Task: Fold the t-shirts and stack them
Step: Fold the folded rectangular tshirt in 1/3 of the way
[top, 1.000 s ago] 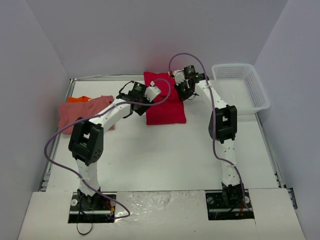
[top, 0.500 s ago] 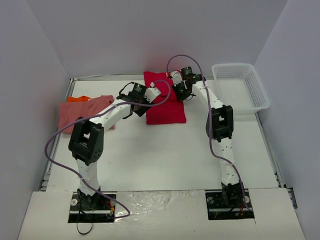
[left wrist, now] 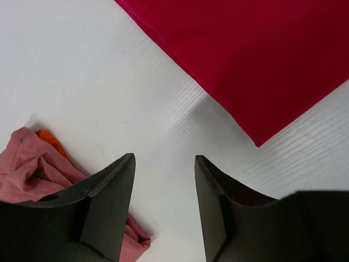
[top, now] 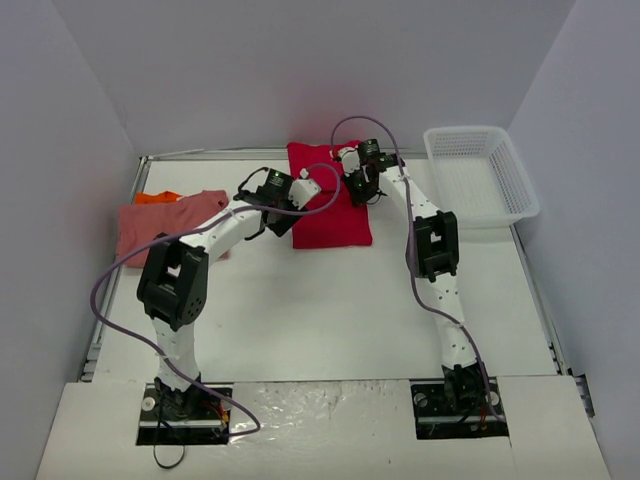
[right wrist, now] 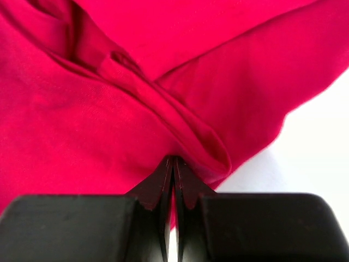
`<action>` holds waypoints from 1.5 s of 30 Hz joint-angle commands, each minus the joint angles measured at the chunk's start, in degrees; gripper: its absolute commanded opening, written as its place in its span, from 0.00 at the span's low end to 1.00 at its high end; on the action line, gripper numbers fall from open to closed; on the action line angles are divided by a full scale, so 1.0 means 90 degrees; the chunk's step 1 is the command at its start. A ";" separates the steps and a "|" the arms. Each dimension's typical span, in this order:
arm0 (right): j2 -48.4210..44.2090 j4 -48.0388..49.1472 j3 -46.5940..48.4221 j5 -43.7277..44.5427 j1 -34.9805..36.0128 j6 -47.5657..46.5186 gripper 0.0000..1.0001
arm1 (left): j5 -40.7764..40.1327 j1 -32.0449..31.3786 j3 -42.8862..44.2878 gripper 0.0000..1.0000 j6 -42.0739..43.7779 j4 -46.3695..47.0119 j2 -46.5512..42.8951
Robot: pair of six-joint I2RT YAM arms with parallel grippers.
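The right gripper [right wrist: 173, 159] pinches just a thin ridge of the red shirt [right wrist: 82, 125], so it may slip free or drag the fold askew, while the left gripper [left wrist: 163, 159] hangs wide, empty.

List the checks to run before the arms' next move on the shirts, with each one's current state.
1. Right gripper shut at a raised fold of the red shirt: ok. Cloth pinched between its fingers: cannot tell.
2. Left gripper open and empty over bare table: ok.
3. Red shirt lying flat: not ok, a ridge stands up near the right gripper.
4. Pink shirt folded: not ok, it is crumpled, with the orange shirt peeking out from under it.
5. Shirts stacked: not ok, the red shirt lies apart from the other two.
6. Basket clear of both arms: ok.
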 commanded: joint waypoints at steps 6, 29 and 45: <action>0.0109 0.0172 0.0197 0.0257 0.0031 0.0082 0.00 | -0.0008 0.0049 0.0064 0.47 -0.0123 0.0052 -0.0405; -0.2001 0.0377 -0.1443 0.0297 0.0100 0.0453 0.00 | 0.1338 0.0019 0.0817 0.07 -0.1723 0.0510 0.0043; -0.1639 0.0094 -0.2019 -0.0309 0.0041 0.0414 0.00 | 0.1847 0.0019 0.0934 0.02 -0.2194 0.0706 0.0972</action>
